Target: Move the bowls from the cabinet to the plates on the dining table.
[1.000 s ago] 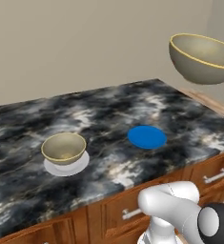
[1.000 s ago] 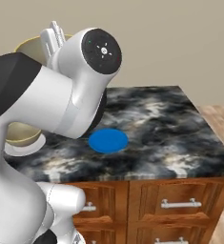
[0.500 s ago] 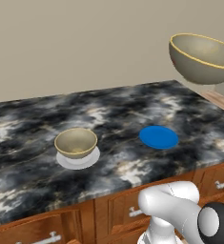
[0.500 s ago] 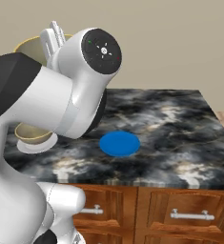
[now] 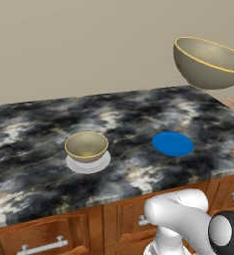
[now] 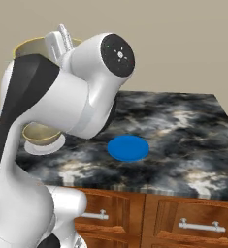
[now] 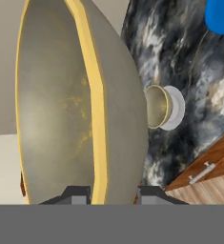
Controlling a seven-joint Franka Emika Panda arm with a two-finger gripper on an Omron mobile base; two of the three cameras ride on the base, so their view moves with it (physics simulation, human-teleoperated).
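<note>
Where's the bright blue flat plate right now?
In the left base view, the bright blue flat plate lies bare on the marbled table, right of the bowl-bearing white plate.

base views: behind arm, share dining table (image 5: 34, 124) | hand view: close, probably sideways
</note>
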